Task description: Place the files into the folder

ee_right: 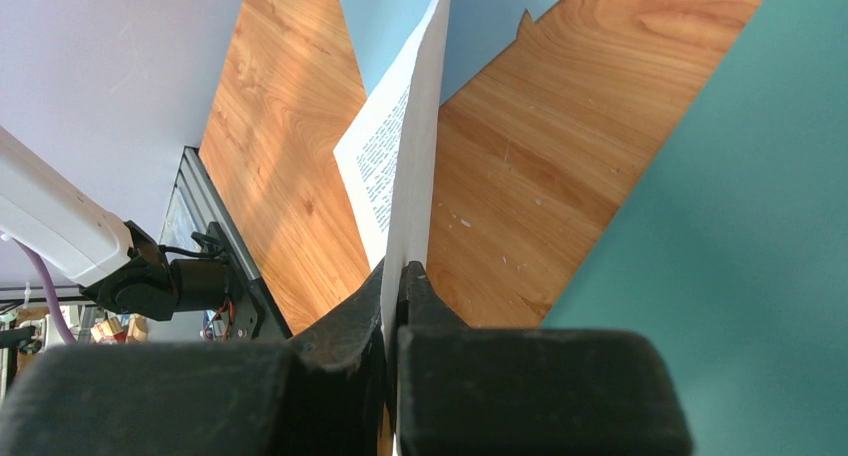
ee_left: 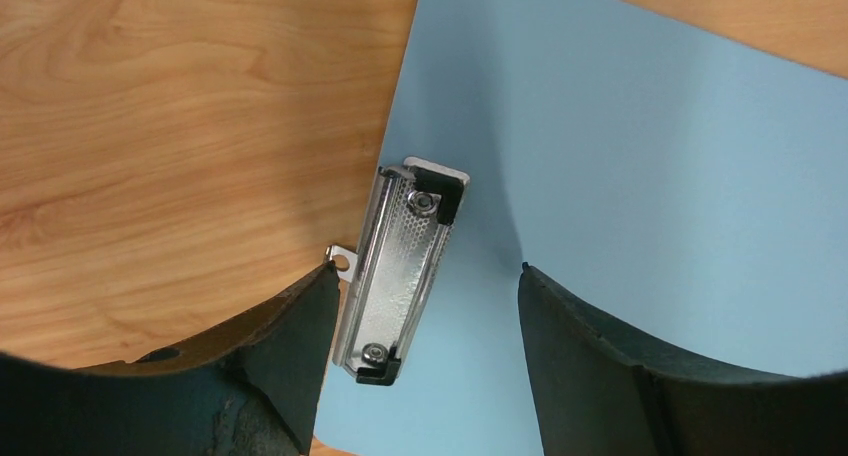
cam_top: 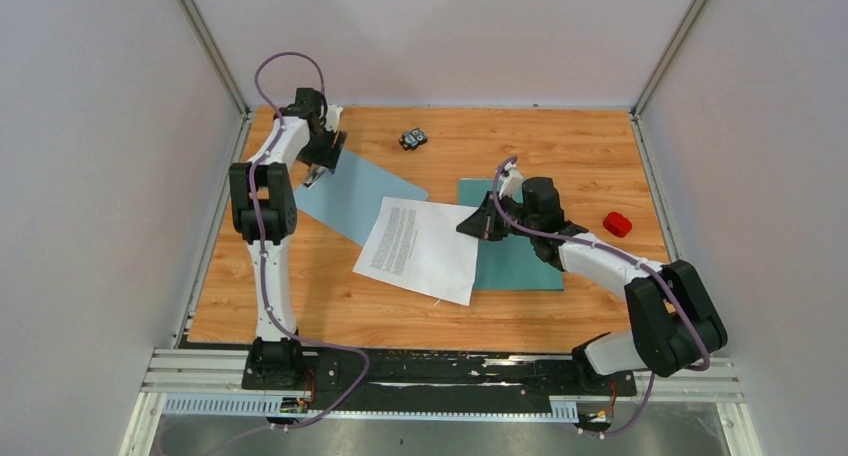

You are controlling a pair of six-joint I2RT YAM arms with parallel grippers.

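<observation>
right end effector [ee_right: 395, 276]: clamped on paper [cam_top: 420, 248] edge
left end effector [ee_left: 430, 276]: spread wide above clipboard [cam_top: 355, 196]
tip: slide paper left, low, squarely onto clipboard

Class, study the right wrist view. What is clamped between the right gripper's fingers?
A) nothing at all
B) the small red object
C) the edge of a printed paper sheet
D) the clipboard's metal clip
C: the right gripper is closed on the edge of the printed sheet, which stands up from between its two fingers.
</observation>
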